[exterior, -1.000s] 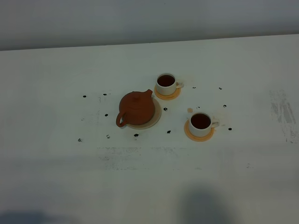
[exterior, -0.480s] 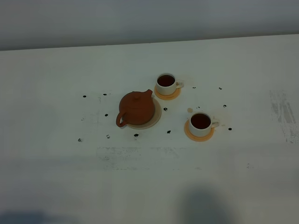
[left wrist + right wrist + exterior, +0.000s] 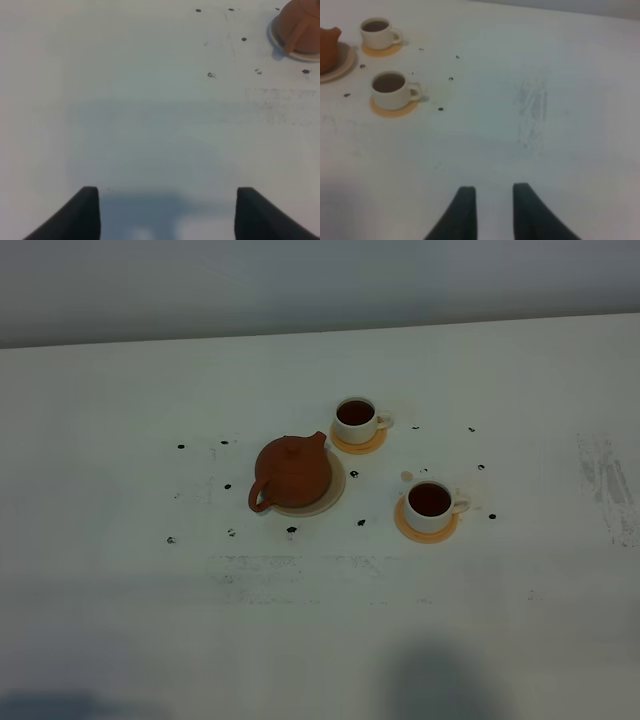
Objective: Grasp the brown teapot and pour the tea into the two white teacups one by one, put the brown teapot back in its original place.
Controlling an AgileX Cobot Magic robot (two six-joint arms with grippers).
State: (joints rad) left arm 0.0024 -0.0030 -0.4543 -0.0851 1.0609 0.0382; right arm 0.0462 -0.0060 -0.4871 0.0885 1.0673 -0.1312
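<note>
White table [image 3: 120, 620] (claws wrist-view only)

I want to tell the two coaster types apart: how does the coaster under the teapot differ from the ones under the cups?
The beige coaster under the brown teapot is wider and pale cream; the two orange coasters under the white teacups are smaller and orange. The beige one shows mostly on the spout side of the teapot; each orange one rings its cup. All are flat round discs on the white table.
</note>
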